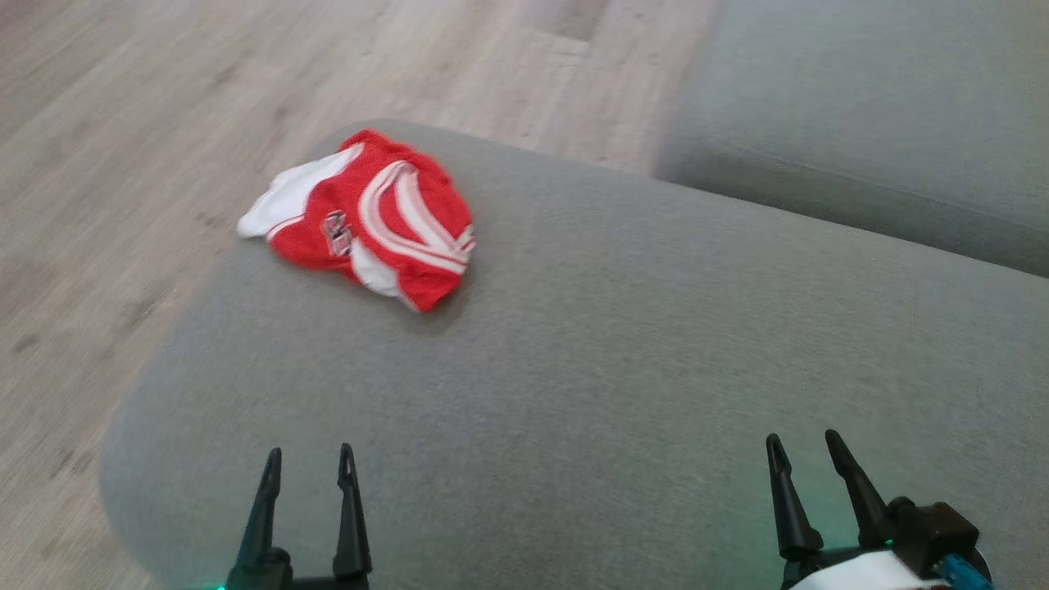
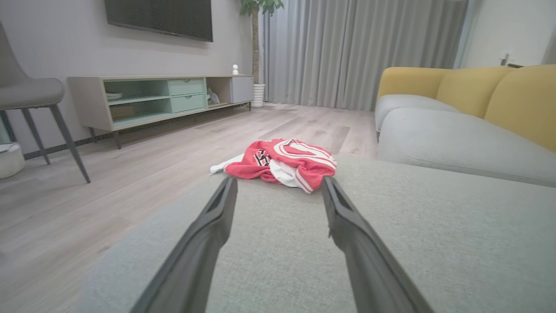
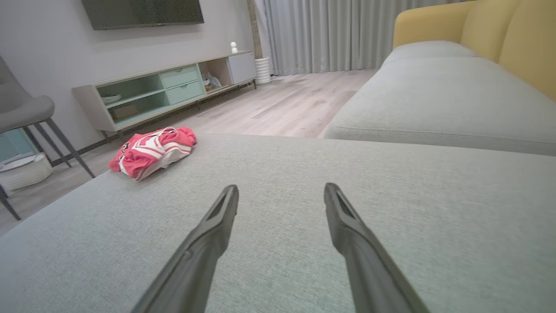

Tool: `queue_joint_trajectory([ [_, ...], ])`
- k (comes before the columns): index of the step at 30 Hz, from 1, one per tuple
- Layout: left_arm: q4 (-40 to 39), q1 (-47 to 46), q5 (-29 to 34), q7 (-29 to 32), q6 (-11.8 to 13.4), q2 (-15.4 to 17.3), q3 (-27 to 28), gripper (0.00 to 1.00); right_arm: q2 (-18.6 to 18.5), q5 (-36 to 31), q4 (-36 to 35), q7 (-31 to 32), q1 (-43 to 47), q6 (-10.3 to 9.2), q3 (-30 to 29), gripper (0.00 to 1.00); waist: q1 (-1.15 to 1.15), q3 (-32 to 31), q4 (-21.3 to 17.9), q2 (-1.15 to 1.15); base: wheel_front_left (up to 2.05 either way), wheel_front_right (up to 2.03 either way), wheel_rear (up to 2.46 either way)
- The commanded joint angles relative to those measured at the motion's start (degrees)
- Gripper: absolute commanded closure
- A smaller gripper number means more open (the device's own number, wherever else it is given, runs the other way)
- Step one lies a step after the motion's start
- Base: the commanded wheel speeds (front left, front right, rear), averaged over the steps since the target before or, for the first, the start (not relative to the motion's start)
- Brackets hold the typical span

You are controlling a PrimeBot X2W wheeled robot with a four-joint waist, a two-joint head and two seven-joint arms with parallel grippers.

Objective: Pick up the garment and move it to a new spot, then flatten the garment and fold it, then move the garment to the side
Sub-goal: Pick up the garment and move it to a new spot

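Three views, one entry each.

1. Head view. The garment (image 1: 361,217) is red with white bands. It lies crumpled in a heap at 11 o'clock of the frame, on the far left corner of the grey cushion (image 1: 590,344). One white part reaches past the cushion's edge, over the wood floor (image 1: 123,131). The left gripper (image 1: 310,451) sits at 7 o'clock and the right gripper (image 1: 801,436) at 5 o'clock. Both sets of jaws are spread and empty, over bare cushion and well apart from the garment.

2. Left wrist view. The garment (image 2: 282,163) lies dead ahead at 12 o'clock, framed between the two spread fingers (image 2: 217,217), which pinch nothing. A yellow-backed sofa (image 2: 478,87) stands at 2 o'clock.

3. Right wrist view. The garment (image 3: 152,150) lies at 10 o'clock, off this arm's line. The jaws are spread over plain cushion.

Status, as judged: the first step, the pick-up, is in hand, and no contact has been made yet.

Next move, as judged: the left arm is the one lined up. It needs to reach forward and down, then close on a raised fold near the heap's middle, not on the overhanging white part, so the cloth lifts instead of sliding to the floor. The open cushion at 3 o'clock of the heap gives room to lay the garment down and flatten it.
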Motion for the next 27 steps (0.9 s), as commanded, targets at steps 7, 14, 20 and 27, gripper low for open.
queue_joint_trajectory([
  [7, -5.26, -7.21, 1.13, -0.29, 0.10, -0.23, 3.30, 0.00, -0.38, -3.01, -1.59, -0.63, -3.65, -0.04, 0.43, 0.00, 0.00, 6.61, 5.78, 0.00, 0.00, 0.00, 0.00],
  [14, -9.40, -23.43, 1.09, -0.29, -0.66, -0.21, 6.47, 0.00, -5.60, -6.27, -5.56, -0.63, -8.69, -0.04, -0.61, 0.00, 0.00, 20.34, 5.07, 0.00, 0.00, 0.00, 0.00],
  [20, 8.51, -43.84, 1.22, 0.34, -6.31, 3.29, 7.55, 0.00, -11.86, -7.66, -9.27, -0.63, -12.59, -0.04, -0.84, 0.00, 0.00, 29.29, 3.11, 0.00, 0.00, 0.00, 0.00],
  [27, 36.25, -65.48, 0.24, 12.38, -9.52, 6.50, 7.83, 0.00, -15.29, -7.84, -12.69, -0.63, -16.04, -0.04, -0.20, 0.00, 0.00, 34.82, -1.07, 0.00, 0.00, 0.00, 0.00],
])
